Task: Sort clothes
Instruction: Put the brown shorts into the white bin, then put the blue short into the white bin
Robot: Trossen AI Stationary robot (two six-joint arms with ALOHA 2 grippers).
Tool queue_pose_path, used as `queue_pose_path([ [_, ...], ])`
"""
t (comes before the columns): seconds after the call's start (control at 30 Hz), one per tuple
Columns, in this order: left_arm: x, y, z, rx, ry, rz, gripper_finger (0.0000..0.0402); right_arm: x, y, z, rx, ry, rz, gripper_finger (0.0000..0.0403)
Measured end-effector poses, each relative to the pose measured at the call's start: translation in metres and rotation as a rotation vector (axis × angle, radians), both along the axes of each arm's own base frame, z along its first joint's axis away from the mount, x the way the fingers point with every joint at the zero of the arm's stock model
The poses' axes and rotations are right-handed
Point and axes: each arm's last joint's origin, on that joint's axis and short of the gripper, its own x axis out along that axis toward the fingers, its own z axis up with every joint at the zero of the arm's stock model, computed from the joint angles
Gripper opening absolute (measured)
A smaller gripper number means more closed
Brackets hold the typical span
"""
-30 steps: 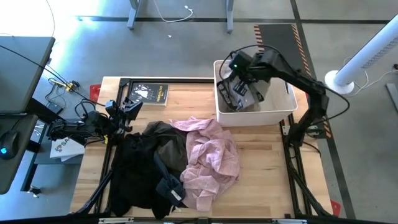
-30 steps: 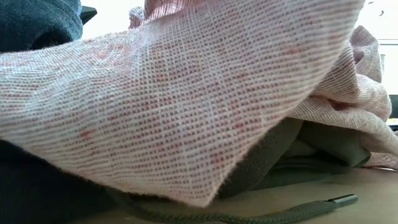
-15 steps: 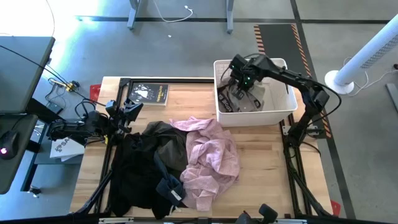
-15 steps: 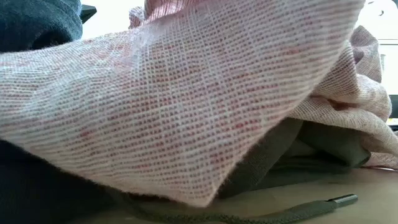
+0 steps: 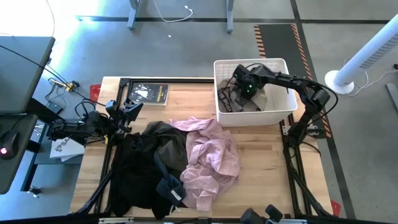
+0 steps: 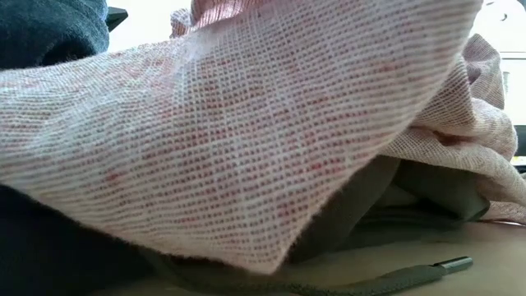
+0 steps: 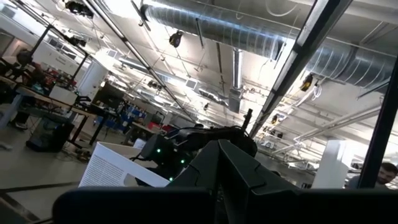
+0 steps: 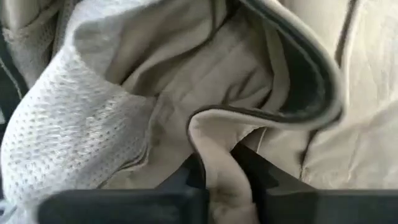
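Right gripper (image 5: 242, 91) down in the white basket (image 5: 283, 111), jaws opening at a fold of beige-grey garment (image 8: 217, 155); left gripper (image 5: 129, 110) parked at the table's left edge, jaws together.

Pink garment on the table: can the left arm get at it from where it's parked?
Probably yes. The left gripper waits at the table's left edge, and the pink garment lies on top of the pile, uncovered. Only the black and olive garments lie between them, low and flat.
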Motion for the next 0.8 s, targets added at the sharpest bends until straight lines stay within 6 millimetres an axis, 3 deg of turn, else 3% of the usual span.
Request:
queue_pose_path([
  [0.13,0.000,0.000,0.000,-0.003,0.004,0.006,0.0008,0.002,-0.003,0.023,0.001,0.021,0.003,0.0123],
  [0.23,0.000,0.000,0.000,-0.003,0.006,0.006,0.0008,0.003,-0.006,0.051,-0.052,0.058,-0.009,0.0163],
  [0.37,0.000,0.000,-0.001,-0.003,0.008,0.006,0.0008,0.005,-0.008,0.098,-0.176,0.075,-0.065,0.0179],
  [0.47,0.000,0.000,-0.001,-0.003,0.007,0.005,0.0008,0.011,0.001,0.136,-0.281,-0.022,-0.058,0.0180],
  [0.63,0.000,0.000,-0.001,-0.004,0.007,0.007,0.0008,0.023,0.039,0.193,-0.444,-0.276,0.041,0.0180],
  [0.8,0.000,0.000,-0.001,-0.004,0.007,0.007,0.0008,0.037,0.097,0.224,-0.539,-0.555,0.204,0.0181],
])
